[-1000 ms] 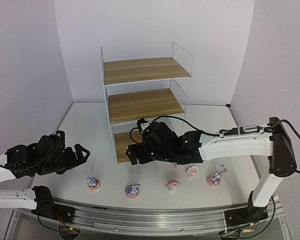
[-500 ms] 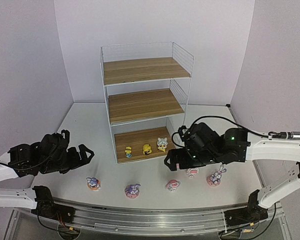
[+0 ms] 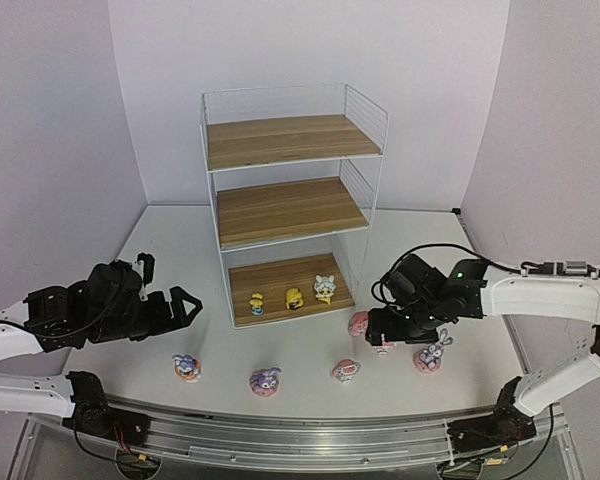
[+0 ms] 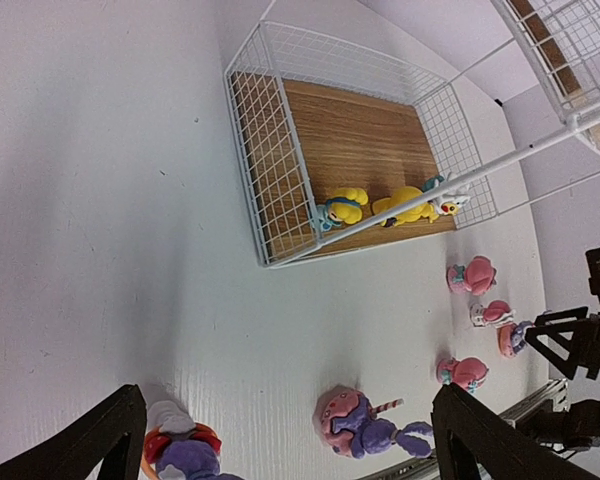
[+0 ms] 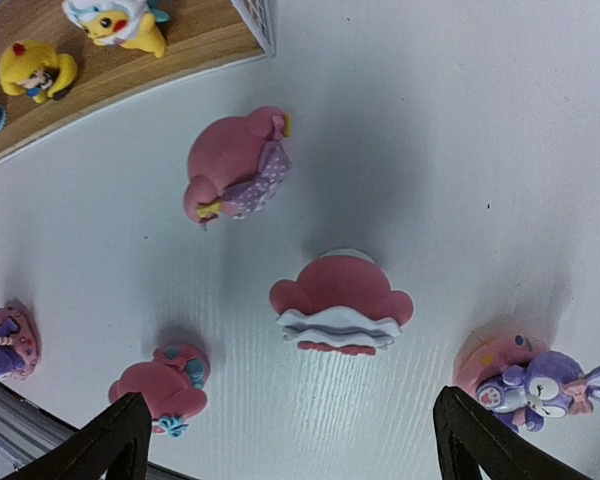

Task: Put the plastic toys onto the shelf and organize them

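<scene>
The shelf stands at the back, its top two boards bare. Three yellowish toys stand in a row on its bottom board. On the table in front lie three purple bunnies and three pink-and-white toys. My right gripper hovers open over the right-hand group. In the right wrist view one pink-and-white toy lies just beyond the open right gripper, with a bunny to its right. My left gripper hangs open left of the shelf. Its wrist view shows a bunny between its open fingers.
The shelf's white wire side rises close ahead in the left wrist view. A metal rail runs along the table's near edge, just in front of the front row of toys. Purple walls close in the white table on three sides.
My right arm has drawn back from the shelf's bottom tier and swung right over the pink toys, uncovering the three yellowish toys. My left gripper has edged to the right.
</scene>
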Controlling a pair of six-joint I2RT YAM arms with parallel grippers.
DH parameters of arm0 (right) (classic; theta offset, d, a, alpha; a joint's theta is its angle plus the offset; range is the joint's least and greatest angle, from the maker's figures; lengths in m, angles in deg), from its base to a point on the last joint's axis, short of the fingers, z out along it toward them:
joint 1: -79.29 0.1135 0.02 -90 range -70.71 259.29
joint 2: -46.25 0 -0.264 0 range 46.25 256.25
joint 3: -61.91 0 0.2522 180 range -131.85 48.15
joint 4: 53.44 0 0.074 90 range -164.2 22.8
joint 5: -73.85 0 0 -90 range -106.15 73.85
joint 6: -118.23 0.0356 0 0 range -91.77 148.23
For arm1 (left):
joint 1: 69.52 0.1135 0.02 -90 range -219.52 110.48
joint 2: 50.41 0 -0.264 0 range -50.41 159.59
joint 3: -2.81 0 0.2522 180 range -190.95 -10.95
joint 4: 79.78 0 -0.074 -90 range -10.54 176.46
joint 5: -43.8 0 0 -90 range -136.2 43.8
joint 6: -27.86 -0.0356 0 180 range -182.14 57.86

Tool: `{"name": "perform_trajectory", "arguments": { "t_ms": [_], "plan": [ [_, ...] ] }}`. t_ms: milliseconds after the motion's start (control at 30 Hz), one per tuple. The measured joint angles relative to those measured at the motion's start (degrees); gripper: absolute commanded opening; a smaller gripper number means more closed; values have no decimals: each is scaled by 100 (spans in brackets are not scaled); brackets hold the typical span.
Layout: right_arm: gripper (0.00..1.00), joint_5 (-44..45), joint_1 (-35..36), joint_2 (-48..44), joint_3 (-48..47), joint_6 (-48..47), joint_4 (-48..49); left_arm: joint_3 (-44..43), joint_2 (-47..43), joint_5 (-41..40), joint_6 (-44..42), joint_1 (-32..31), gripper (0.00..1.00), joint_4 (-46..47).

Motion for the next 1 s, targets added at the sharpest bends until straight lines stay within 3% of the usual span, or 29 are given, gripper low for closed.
{"name": "perform_trajectory", "arguments": {
  "t_ms": [367,700,1000],
  "plan": [
    [88,-523,-396,1045,20,-605,582,0,69,183,-222,0,100,141],
    [81,-361,-601,1352,102,-602,775,0,93,251,-235,0,100,145],
    [43,-318,-607,1434,121,-589,1033,0,154,281,-242,-1,100,147]
  ]
}}
